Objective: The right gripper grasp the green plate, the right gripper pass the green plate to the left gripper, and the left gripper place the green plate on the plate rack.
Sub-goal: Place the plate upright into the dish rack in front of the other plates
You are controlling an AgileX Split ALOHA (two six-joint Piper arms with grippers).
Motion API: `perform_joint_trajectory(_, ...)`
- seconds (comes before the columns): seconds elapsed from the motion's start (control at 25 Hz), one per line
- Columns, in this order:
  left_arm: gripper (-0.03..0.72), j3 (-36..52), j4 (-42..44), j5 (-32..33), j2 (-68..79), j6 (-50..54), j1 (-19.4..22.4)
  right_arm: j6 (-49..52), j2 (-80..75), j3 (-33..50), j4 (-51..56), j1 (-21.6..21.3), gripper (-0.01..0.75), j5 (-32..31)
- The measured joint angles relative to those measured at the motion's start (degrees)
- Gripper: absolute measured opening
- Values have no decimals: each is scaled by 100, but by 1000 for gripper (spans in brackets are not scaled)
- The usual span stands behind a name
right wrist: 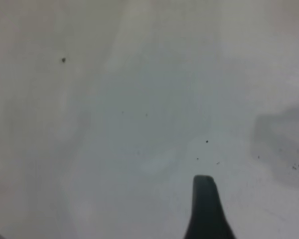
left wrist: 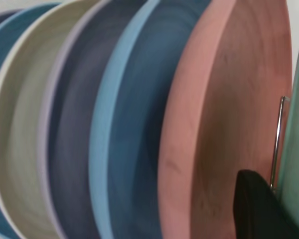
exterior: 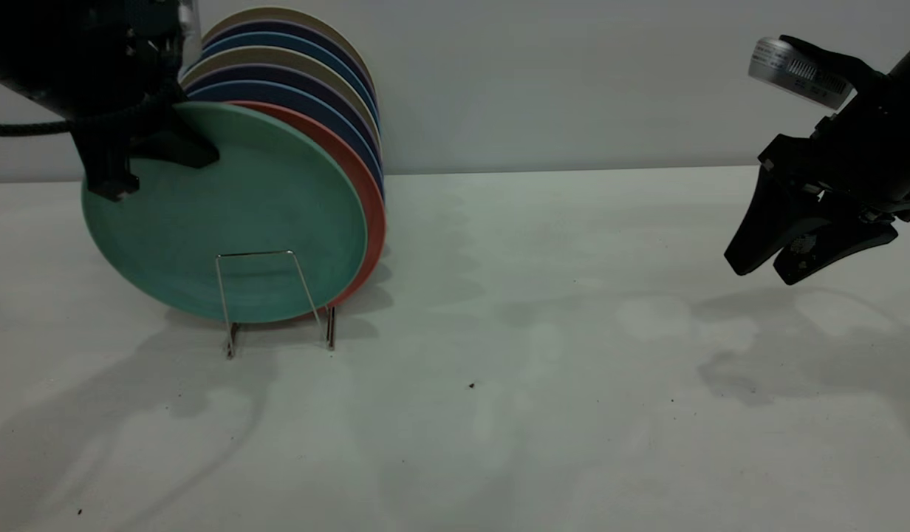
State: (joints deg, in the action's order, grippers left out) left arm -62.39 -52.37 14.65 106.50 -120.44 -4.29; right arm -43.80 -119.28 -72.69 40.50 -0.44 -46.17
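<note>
At the frame's left, the black left gripper (exterior: 148, 159) pinches the round teal-green plate (exterior: 226, 222) by its upper rim, standing it in the silver wire plate rack (exterior: 274, 299) against the salmon-pink plate (exterior: 366, 203). Placement looks nearly done; next comes seating and releasing it. The right gripper (exterior: 769, 272) hangs nearly wide open, empty, far right.

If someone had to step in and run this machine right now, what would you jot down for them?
Left gripper: closed on the upper left rim of the green plate, which stands upright at the front of the plate rack, just ahead of the pink plate and the blue and cream ones behind.
Right gripper: empty, jaws apart, hanging above the table far to the right.
Done: grasp, handover, and the plate is in the rack's slot, held just above its seat.
Left: seat and release the plate and pull the left arm clear without knocking the stack.
</note>
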Motion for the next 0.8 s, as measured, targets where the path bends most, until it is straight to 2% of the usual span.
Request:
perform_joint_trajectory(0.4, 137, -22, -113, -71, 125, 0, 0, 0, -190, 0, 11, 0, 533, 0)
perform_joint_trajectory(0.52, 213, -28, -146, -84, 125, 0, 0, 0, -231, 0, 11, 0, 533, 6)
perform_joint_trajectory(0.64, 325, -28, -153, -55, 125, 0, 0, 5, -233, 0, 16, 0, 533, 12)
perform_joint_trajectory(0.8, 401, -28, -153, -49, 125, 0, 0, 5, -233, 0, 23, 0, 533, 16)
